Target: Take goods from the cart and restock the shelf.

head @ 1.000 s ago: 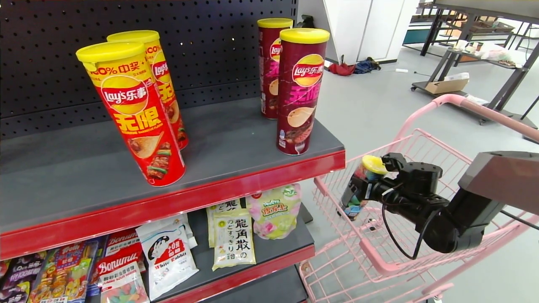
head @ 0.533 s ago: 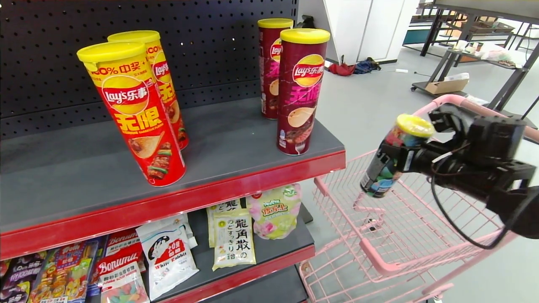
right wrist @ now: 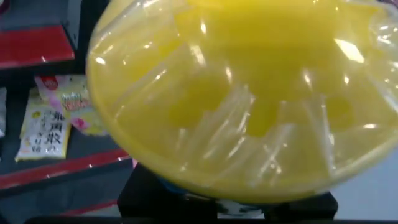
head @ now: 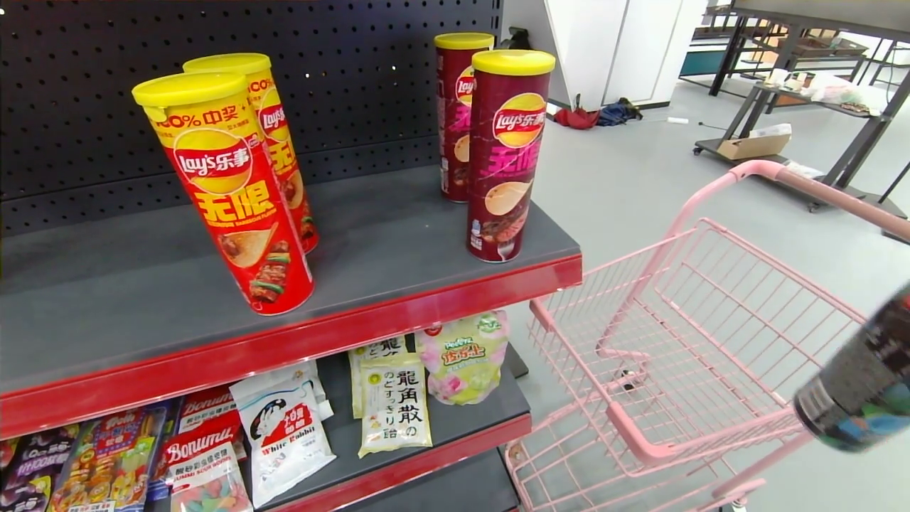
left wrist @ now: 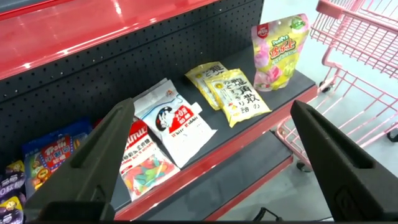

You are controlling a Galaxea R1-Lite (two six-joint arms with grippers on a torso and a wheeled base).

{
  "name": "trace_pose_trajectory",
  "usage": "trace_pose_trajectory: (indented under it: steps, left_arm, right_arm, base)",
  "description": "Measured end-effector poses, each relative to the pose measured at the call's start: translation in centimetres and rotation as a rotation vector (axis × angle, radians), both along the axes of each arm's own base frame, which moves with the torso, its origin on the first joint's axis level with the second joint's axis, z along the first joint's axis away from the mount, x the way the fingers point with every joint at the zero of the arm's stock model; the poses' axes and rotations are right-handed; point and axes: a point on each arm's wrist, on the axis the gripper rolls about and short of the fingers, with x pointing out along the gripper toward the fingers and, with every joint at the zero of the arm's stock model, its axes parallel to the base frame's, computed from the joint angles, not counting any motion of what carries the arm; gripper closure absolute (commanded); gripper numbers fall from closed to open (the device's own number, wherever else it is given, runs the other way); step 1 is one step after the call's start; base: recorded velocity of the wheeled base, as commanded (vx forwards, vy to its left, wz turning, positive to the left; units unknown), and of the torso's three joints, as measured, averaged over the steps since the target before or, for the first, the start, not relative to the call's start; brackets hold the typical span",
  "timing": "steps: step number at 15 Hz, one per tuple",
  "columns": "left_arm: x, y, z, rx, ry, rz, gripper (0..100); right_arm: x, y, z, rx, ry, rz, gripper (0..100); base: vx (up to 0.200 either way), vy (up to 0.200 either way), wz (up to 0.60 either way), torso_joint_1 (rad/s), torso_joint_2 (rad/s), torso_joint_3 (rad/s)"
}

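right gripper (right wrist: pixel 230 200): clamped on the dark printed cylindrical chip can with a yellow plastic lid (head: pixel 859 387). The fingers are hidden behind the lid in the right wrist view. The can hangs in mid-air with its lid right up against that camera.

Head view: the can sits at 4 o'clock, tilted, bottom end toward the camera. It is over the right rim of the pink wire shopping cart (head: pixel 682 320) and well apart from the shelf.

left gripper (left wrist: pixel 211 112): jaws spread wide, nothing in them. It hangs in front of the lower grey shelf board (left wrist: pixel 242 134), which carries flat snack pouches (left wrist: pixel 177 127) lying side by side.

upper grey metal shelf with a red front lip (head: pixel 398 235): runs from 9 to 12 o'clock in the head view.
- two red cylindrical chip cans with yellow lids (head: pixel 227 192) at 10 o'clock, upright, one just behind the other
- two maroon cylindrical chip cans with yellow lids (head: pixel 506 156) at 12 o'clock, upright, also one behind the other, front one near the lip
- the two pairs stand well apart

The cart is at 4 o'clock from the shelf, its near corner just beside the shelf's right end.
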Motion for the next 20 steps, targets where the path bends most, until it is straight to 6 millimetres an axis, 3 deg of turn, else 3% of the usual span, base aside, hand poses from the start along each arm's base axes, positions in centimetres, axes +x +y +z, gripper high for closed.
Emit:
trace_pose_trajectory:
  steps: [2, 5, 10, 20]
  left_arm:
    - [0.0, 0.0, 0.1, 0.001, 0.003, 0.000, 0]
    - [0.1, 0.0, 0.0, 0.003, 0.005, 0.003, 0]
    - [0.1, 0.0, 0.0, 0.003, 0.006, 0.006, 0]
    - [0.1, 0.0, 0.0, 0.004, 0.007, 0.008, 0]
  right_arm:
    - [-5.0, -0.7, -2.1, -0.041, 0.028, -0.018, 100]
    - [-8.5, -1.2, -4.5, -0.080, 0.007, -0.070, 100]
    - [-9.6, -1.3, -4.9, -0.079, -0.046, -0.063, 100]
    - [-9.2, -1.3, -4.7, -0.081, -0.036, -0.063, 100]
  base:
    - [0.000, 0.000, 0.00, 0.000, 0.00, 0.000]
    - [0.000, 0.000, 0.00, 0.000, 0.00, 0.000]
    - [0.000, 0.000, 0.00, 0.139, -0.40, -0.254]
    - [0.000, 0.000, 0.00, 0.187, -0.47, -0.285]
